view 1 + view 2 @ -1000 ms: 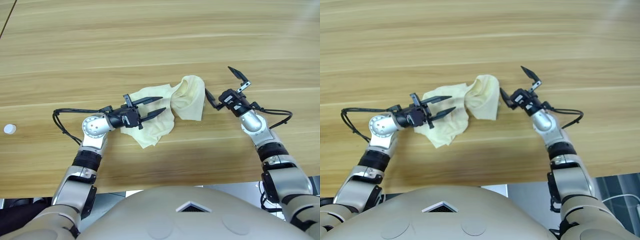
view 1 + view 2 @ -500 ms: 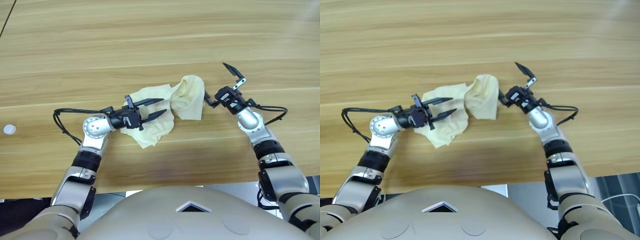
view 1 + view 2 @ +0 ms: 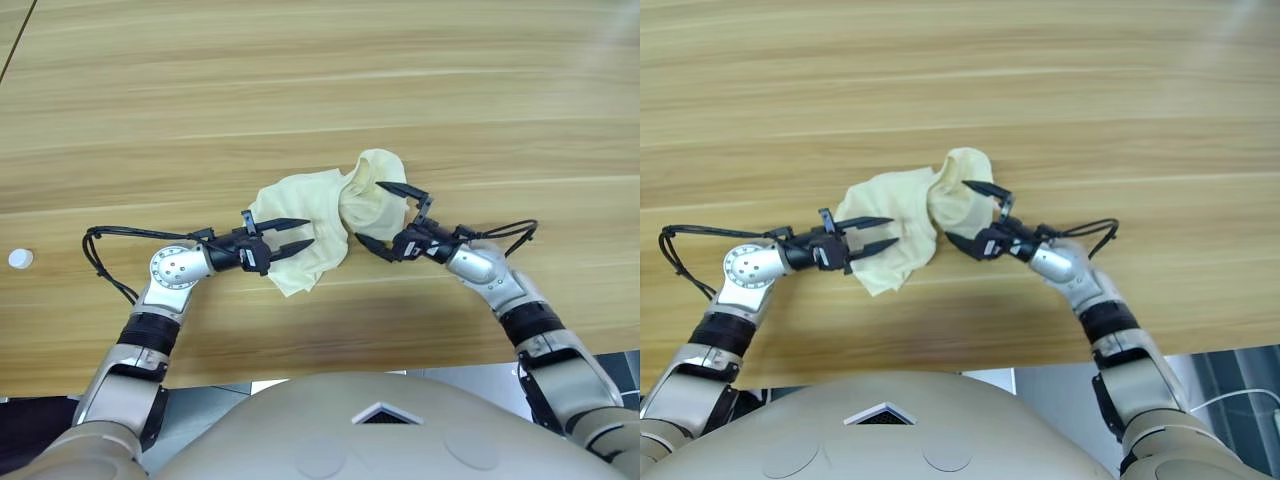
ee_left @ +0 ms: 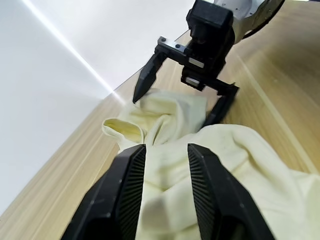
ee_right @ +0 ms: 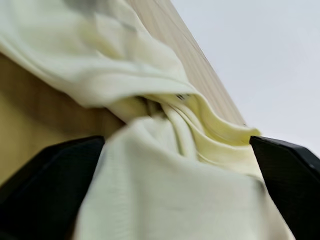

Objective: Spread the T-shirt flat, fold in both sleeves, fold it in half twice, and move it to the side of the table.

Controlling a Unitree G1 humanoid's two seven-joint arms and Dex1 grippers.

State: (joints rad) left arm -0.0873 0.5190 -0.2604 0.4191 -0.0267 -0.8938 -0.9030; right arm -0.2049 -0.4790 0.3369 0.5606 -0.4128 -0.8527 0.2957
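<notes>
Right wrist view, T-shirt (image 5: 150, 75) between spread tool (image 5: 176, 142)

The T-shirt (image 3: 310, 215) lies bunched, so sleeves and hem cannot be told apart (folds cover them). In the right wrist view the right gripper (image 3: 368, 212) has its fingers (image 5: 50, 185) cut off at the edges, and the cloth is blurred. A white round thing (image 3: 18, 258) far left is too small to identify

Your head stereo pair looks steeply down over the table (image 3: 320, 80); each wrist camera faces the T-shirt (image 3: 300, 200) at close range, shared by all views
</notes>
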